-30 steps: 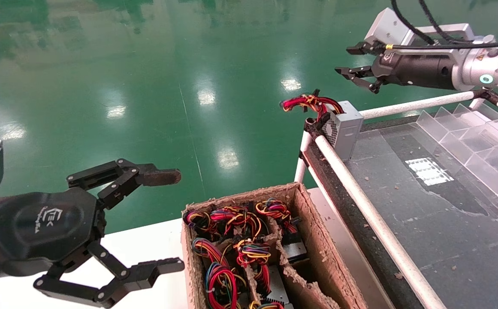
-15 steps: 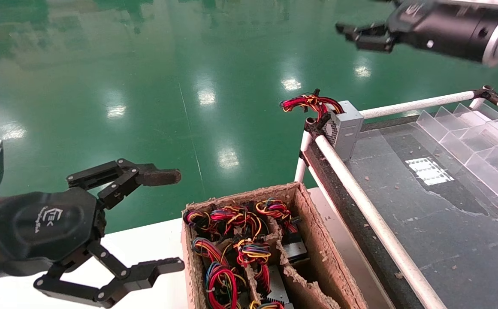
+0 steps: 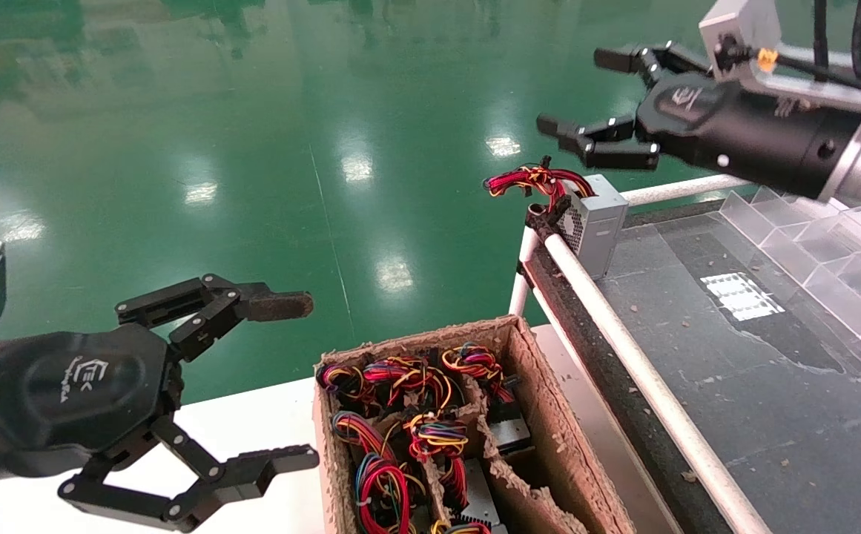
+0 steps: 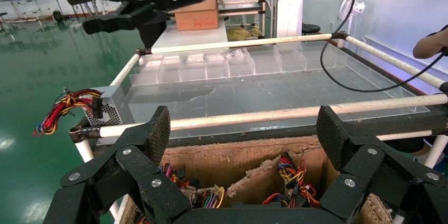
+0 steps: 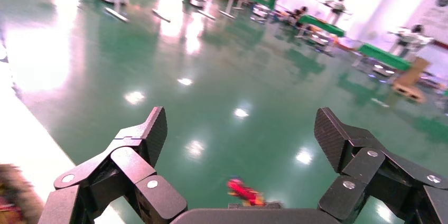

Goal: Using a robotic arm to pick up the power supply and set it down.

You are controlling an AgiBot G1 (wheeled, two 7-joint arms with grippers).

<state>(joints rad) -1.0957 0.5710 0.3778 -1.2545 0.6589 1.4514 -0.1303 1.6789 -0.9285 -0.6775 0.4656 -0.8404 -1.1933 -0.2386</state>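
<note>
The power supply point(image 3: 599, 219), a small silver box with a mesh side, stands on the far left corner of the dark table, and its red and yellow wire bundle point(image 3: 532, 178) hangs out past the rail. My right gripper point(image 3: 575, 90) hovers open just above and beyond it, holding nothing. In the right wrist view the gripper point(image 5: 240, 129) is wide open over the green floor, with the red wires point(image 5: 242, 191) low between the fingers. The left wrist view shows the power supply point(image 4: 109, 111) and the right gripper point(image 4: 98, 8) above it. My left gripper point(image 3: 293, 382) is parked open at the lower left.
A worn cardboard box point(image 3: 549, 415) holding several wired units sits on the white bench below the left gripper's reach. White tube rails point(image 3: 623, 348) frame the dark table. Clear plastic dividers point(image 3: 808, 245) line its far right side. Green floor lies beyond.
The right gripper rose, then rolled about its wrist and came back down toward the power supply, opening wider. The left gripper and the power supply have not moved.
</note>
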